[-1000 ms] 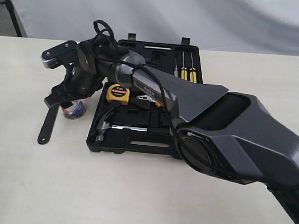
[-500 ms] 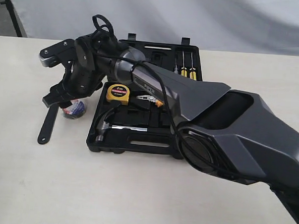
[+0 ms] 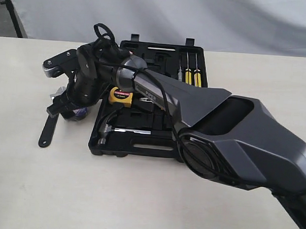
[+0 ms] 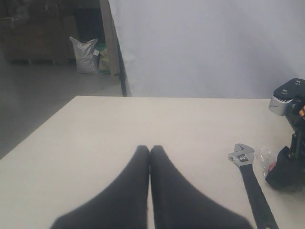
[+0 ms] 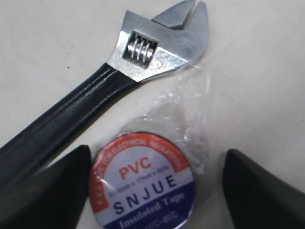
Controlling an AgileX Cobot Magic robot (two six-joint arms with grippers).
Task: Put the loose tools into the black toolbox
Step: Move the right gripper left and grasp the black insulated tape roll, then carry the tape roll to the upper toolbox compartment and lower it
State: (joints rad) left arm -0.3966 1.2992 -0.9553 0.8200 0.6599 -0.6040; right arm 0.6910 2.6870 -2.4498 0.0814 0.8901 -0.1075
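The tape roll (image 5: 143,186), black with a red and blue PVC label in clear wrap, lies on the table. My right gripper (image 5: 157,191) is open and straddles it, one finger (image 5: 57,191) close against its side and the other finger (image 5: 259,191) a gap away. In the exterior view this gripper (image 3: 67,108) covers most of the roll (image 3: 81,113). The black adjustable wrench (image 5: 86,102) lies right beside the roll, also seen as wrench (image 3: 48,127) and wrench (image 4: 250,176). The hammer (image 3: 109,128) lies in the open black toolbox (image 3: 141,149). My left gripper (image 4: 150,149) is shut and empty, over bare table.
A yellow tape measure (image 3: 121,95) and small pliers (image 3: 152,102) lie in the toolbox's near half. Yellow-handled screwdrivers (image 3: 190,73) sit in the far half. The right arm (image 3: 194,106) stretches across the box. A white backdrop (image 3: 198,20) stands behind the table.
My right gripper has dropped down over the tape roll, which showed beside it before and is now mostly covered. The wrench, hammer and toolbox have not moved.
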